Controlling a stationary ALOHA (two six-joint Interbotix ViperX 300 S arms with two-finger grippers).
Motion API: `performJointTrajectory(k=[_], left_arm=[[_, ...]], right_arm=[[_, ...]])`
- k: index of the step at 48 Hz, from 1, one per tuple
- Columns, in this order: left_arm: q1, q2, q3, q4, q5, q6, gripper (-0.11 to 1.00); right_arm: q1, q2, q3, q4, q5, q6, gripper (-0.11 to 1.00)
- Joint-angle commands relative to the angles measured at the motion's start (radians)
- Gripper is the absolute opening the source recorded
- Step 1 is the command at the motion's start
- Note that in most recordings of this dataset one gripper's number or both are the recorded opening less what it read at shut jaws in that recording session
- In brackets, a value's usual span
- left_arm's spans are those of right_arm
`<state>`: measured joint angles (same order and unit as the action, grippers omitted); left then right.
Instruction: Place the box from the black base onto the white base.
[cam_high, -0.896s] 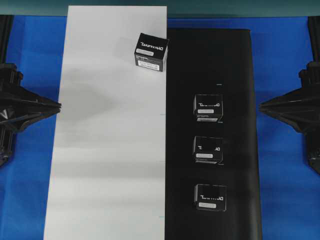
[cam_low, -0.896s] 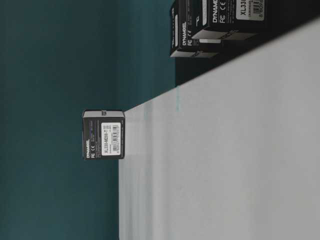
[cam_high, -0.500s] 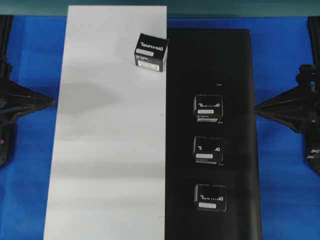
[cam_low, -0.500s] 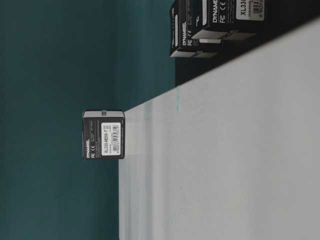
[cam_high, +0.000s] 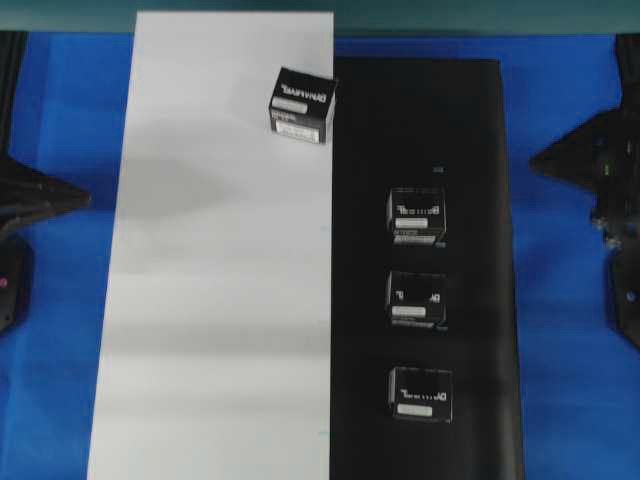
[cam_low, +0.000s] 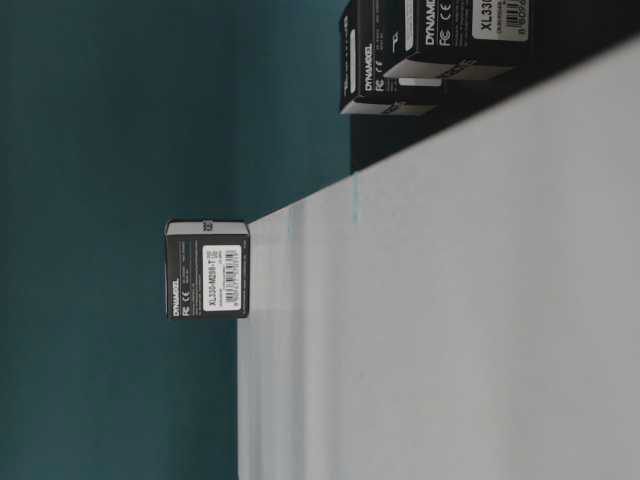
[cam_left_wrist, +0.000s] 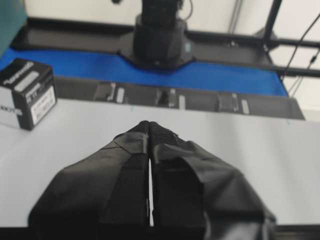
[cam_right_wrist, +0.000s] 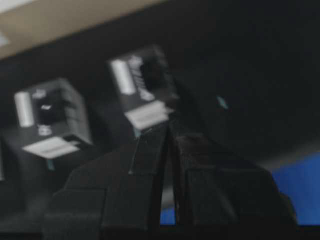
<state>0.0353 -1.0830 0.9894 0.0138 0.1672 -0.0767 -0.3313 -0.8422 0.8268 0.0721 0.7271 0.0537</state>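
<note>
Lying side by side on the blue table (cam_high: 565, 330), the white base (cam_high: 215, 300) and black base (cam_high: 470, 120) touch. One box (cam_high: 303, 103) sits at the white base's far right edge. Left gripper (cam_left_wrist: 149, 126) and right gripper (cam_right_wrist: 169, 129) are both closed, empty. A teal wall (cam_low: 100, 120) stands behind.

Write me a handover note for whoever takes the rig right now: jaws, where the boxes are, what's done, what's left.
Left gripper: jaws shut, empty, high beside the white base.
Right gripper: jaws shut, empty, aimed toward the boxes on the black base.
One box stands on the white base at its far end, against the seam with the black base.
Three boxes remain in a row on the black base: far, middle, near.
Done: one box moved. Left: the three on the black base, if all are to go.
</note>
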Motion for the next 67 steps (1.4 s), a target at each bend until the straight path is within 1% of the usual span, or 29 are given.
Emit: performJointTrajectory(k=[1, 7, 10, 16, 20, 25, 30, 32, 34, 36, 38, 44, 55, 67], left_arm=[[0.005, 0.008, -0.037, 0.003, 0.018, -0.002, -0.03], [0.005, 0.015, -0.035, 0.002, 0.023, 0.000, -0.03], [0.005, 0.025, -0.034, 0.003, 0.025, -0.003, -0.03], [0.005, 0.029, -0.034, 0.002, 0.025, -0.002, -0.03], [0.003, 0.028, -0.032, 0.003, 0.026, -0.003, -0.03], [0.005, 0.026, -0.034, 0.003, 0.034, -0.003, -0.03], [0.005, 0.028, -0.034, 0.002, 0.035, -0.003, -0.03], [0.005, 0.028, -0.034, 0.002, 0.035, -0.005, -0.03], [0.005, 0.026, -0.034, 0.003, 0.034, -0.005, -0.03], [0.003, 0.028, -0.034, 0.002, 0.034, -0.005, -0.03], [0.005, 0.029, -0.034, 0.003, 0.034, -0.005, -0.03], [0.003, 0.031, -0.032, 0.002, 0.034, -0.005, -0.03], [0.005, 0.031, -0.032, 0.003, 0.034, -0.005, -0.03], [0.005, 0.037, -0.031, 0.003, 0.034, -0.005, -0.03]], right_arm=[[-0.029, 0.028, -0.026, -0.012, 0.034, -0.002, 0.12], [-0.046, 0.078, -0.029, -0.029, 0.098, -0.012, 0.13], [-0.046, 0.115, -0.037, -0.029, 0.121, -0.034, 0.13], [-0.032, 0.173, -0.057, -0.028, 0.141, -0.103, 0.17], [-0.017, 0.216, -0.069, -0.029, 0.164, -0.149, 0.24], [-0.014, 0.270, -0.084, -0.028, 0.189, -0.183, 0.42], [0.000, 0.314, -0.094, -0.026, 0.192, -0.193, 0.68], [0.015, 0.334, -0.094, -0.026, 0.187, -0.198, 0.81], [0.026, 0.350, -0.092, -0.026, 0.178, -0.201, 0.90], [0.038, 0.364, -0.091, -0.028, 0.164, -0.206, 0.96], [0.044, 0.376, -0.087, -0.026, 0.147, -0.215, 0.99], [0.058, 0.417, -0.091, -0.015, 0.104, -0.230, 1.00], [0.081, 0.503, -0.097, -0.012, 0.081, -0.236, 1.00], [0.086, 0.545, -0.098, -0.012, 0.000, -0.236, 1.00]])
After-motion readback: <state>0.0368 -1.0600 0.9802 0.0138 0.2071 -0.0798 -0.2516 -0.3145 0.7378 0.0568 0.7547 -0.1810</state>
